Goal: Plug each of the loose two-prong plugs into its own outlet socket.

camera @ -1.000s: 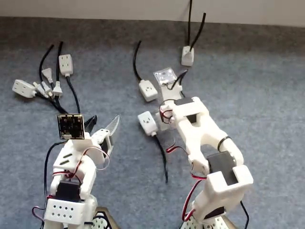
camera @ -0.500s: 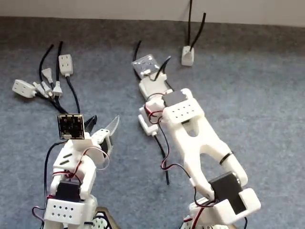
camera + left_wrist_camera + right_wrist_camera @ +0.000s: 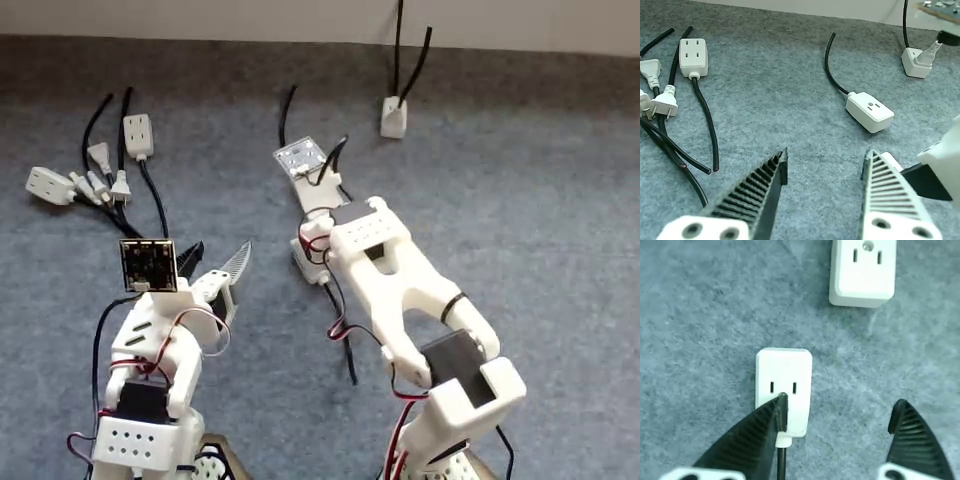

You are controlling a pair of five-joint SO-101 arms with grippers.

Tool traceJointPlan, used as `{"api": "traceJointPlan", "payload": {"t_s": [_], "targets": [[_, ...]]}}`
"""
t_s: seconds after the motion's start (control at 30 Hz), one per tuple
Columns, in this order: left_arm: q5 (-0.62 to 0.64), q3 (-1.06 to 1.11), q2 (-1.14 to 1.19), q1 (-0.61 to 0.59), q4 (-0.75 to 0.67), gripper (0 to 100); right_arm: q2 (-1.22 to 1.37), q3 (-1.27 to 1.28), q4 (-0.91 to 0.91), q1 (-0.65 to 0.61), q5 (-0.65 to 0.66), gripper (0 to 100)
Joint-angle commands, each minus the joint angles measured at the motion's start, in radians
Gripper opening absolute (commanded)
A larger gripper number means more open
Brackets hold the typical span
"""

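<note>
Right wrist view: your right gripper, fingers apart, sits just above the two-slot socket.
Plugs: two-prong plugs lie far left, well apart from it.
Nearer arm: your left gripper, also spread.

Sockets and plugs, all lying on the grey worktop. Near the centre you have a two-slot socket — a white, rounded block lying flat, slots up, with a black cord leaving one short end. Just past it, not touching, lies a grounded socket, also white and face up. At the far left a double socket lies flat, its black cord running toward the near edge. Beside it are the loose two-prong plugs — small, white, on black cords — and another white socket block; you cannot tell whether the nearest plug is seated. A fifth socket sits far back with two black cords.
</note>
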Motion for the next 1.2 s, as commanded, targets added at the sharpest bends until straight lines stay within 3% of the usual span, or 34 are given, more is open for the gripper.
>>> {"api": "traceJointPlan", "payload": {"t_s": [0.0, 0.5, 0.67, 0.87, 1.17], "targets": [[-0.003, -0.004, -0.007, 0.019, -0.034, 25, 0.031, -0.028, -0.015, 0.081, 0.011, 31.8], [-0.003, -0.002, -0.007, 0.019, -0.034, 25, 0.114, -0.059, -0.058, 0.183, 0.014, 31.8], [-0.003, -0.002, -0.007, 0.019, -0.034, 25, 0.111, -0.147, 0.018, 0.231, 0.011, 31.8], [-0.003, -0.002, -0.007, 0.019, -0.034, 25, 0.111, -0.341, 0.248, 0.120, 0.006, 31.8], [-0.003, -0.002, -0.007, 0.019, -0.034, 25, 0.122, -0.395, 0.280, 0.004, 0.006, 31.8]]}}
